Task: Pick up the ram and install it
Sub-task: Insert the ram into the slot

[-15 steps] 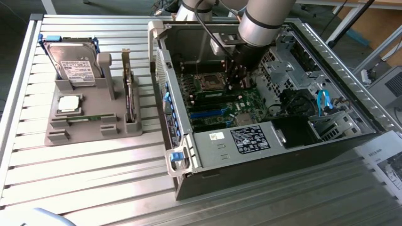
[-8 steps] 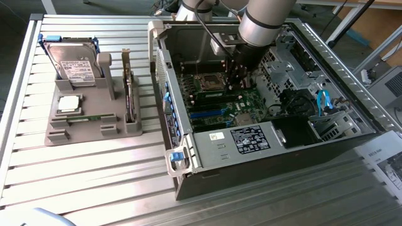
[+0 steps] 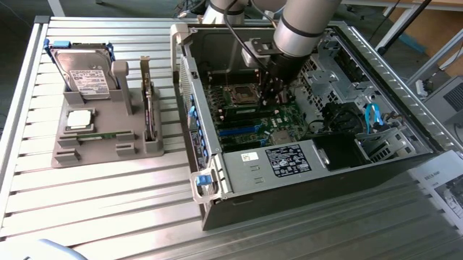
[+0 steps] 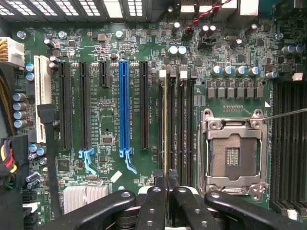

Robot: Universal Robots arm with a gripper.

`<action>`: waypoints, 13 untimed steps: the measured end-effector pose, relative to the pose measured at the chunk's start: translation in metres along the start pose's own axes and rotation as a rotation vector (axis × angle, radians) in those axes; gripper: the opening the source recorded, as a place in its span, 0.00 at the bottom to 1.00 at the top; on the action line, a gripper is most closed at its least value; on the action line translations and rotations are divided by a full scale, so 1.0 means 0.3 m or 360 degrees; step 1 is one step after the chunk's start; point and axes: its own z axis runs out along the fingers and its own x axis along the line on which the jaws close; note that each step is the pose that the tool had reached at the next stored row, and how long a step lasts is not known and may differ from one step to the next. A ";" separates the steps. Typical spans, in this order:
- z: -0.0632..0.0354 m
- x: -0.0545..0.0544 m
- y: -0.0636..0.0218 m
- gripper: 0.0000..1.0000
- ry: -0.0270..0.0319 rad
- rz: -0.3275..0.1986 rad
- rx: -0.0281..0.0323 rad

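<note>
My gripper [image 4: 166, 194] is shut on the ram [image 4: 166, 124], a thin green stick that I see edge-on between the black fingers [image 4: 154, 203]. The stick runs along the outermost of the dark memory slots [image 4: 178, 120] beside the empty processor socket [image 4: 233, 154]. I cannot tell whether it is seated or just above the slot. In the exterior view the arm reaches down into the open computer case [image 3: 376, 65], with the gripper [image 3: 277, 93] low over the green motherboard [image 3: 278, 116]. A second green stick [image 3: 97, 136] lies in the grey holder [image 3: 87, 157] outside the case.
The grey holder also carries a hard drive [image 3: 83, 73], a square silver processor [image 3: 78, 119] and an upright dark expansion card [image 3: 149, 108]. On the board are a blue card slot [image 4: 123, 105], black card slots and a white slot [image 4: 42, 96]. Cables and a drive cage [image 3: 376, 130] crowd the case's far side.
</note>
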 end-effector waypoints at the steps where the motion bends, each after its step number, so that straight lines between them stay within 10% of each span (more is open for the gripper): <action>1: 0.002 0.000 0.000 0.12 0.00000 0.0000 0.00000; 13: 0.011 0.000 0.000 0.12 -0.00005 0.0000 0.00002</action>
